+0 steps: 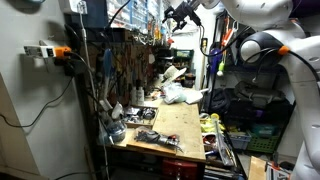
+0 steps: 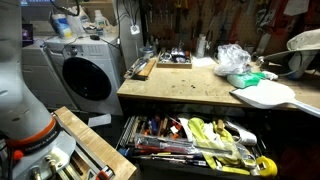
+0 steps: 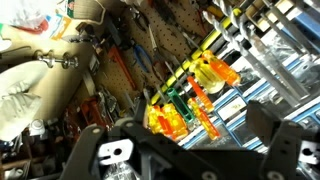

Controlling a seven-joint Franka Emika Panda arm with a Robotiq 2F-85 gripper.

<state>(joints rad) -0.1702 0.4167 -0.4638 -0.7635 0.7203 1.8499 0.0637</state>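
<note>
My gripper [image 1: 180, 13] is high above the back of the wooden workbench [image 1: 178, 122], close to the tool wall. In the wrist view its two dark fingers stand apart at the bottom of the picture, and the gripper [image 3: 188, 148] is open and empty. Right in front of it hangs a row of screwdrivers [image 3: 190, 100] with orange, yellow and green handles on a pegboard [image 3: 160, 40]. Pliers and other hand tools hang beside them. The gripper touches nothing. It is out of view in the exterior view that shows the washing machine.
A crumpled white plastic bag [image 1: 182, 95] lies at the back of the bench and shows too in an exterior view [image 2: 236, 60]. A tool-filled drawer [image 2: 195, 140] stands open below the bench. A washing machine [image 2: 85, 72] stands beside it. Small tools lie at the bench front [image 1: 150, 135].
</note>
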